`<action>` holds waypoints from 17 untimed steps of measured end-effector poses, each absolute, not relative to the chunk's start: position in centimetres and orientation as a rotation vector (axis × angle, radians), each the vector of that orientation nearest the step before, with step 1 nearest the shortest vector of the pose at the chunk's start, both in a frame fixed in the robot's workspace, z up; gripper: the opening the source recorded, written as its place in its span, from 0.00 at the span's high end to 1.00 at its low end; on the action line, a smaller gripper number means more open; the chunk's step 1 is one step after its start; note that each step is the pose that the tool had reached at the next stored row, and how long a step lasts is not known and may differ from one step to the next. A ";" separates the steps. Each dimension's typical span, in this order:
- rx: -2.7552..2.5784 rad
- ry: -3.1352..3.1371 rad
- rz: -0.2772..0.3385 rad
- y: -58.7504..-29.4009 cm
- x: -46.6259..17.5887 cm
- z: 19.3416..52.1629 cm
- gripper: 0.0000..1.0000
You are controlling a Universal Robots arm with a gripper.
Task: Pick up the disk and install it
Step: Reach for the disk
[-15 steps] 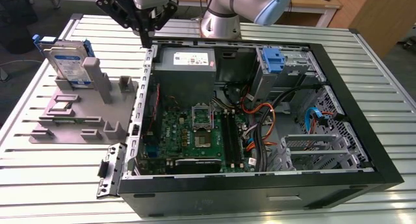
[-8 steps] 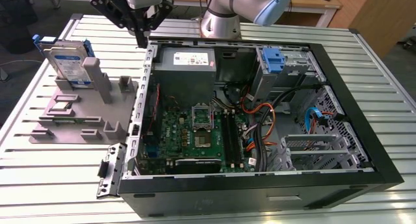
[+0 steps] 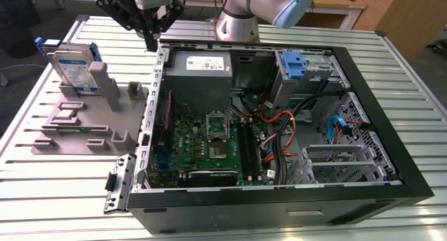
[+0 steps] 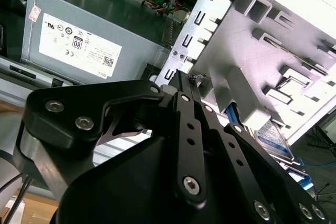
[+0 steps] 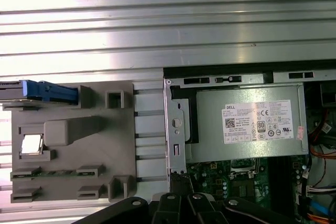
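The disk [image 3: 73,68] stands on edge at the far end of a grey holder [image 3: 91,126], on the exterior view's left. It is silver with a blue-banded white label and blue rails. Its blue rail [image 5: 50,91] shows in the first wrist view, and its label [image 4: 273,136] peeks past the holder in the second wrist view. My gripper [image 3: 151,45] hangs above the case's back left corner, between the holder and the computer case [image 3: 391,146]. Its black fingers [image 4: 185,85] are shut together on nothing. The disk lies a hand's width to the exterior view's left of it.
The open case holds a grey power supply box [image 3: 199,68], a green motherboard [image 3: 209,141], cables and a drive cage [image 3: 335,162]. A narrow blue bracket [image 3: 293,65] stands in the bay at the back. Everything sits on a ribbed metal table [image 3: 56,199].
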State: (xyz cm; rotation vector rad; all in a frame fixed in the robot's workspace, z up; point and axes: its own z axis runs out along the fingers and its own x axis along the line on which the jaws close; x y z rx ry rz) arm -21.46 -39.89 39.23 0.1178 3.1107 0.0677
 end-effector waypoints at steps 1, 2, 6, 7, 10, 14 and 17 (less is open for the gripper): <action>0.118 3.111 0.068 -39.9 -21.5 39.2 0.89; 0.118 3.111 0.068 -39.9 -21.5 39.2 0.89; 0.118 3.111 0.068 -39.9 -21.6 39.2 0.89; 0.118 3.111 0.068 -39.9 -21.6 39.2 0.89; 0.118 3.111 0.068 -39.9 -21.9 39.2 0.89; 0.118 3.110 0.068 -39.9 -22.3 39.2 0.89; 0.118 3.110 0.068 -39.9 -22.7 39.2 0.89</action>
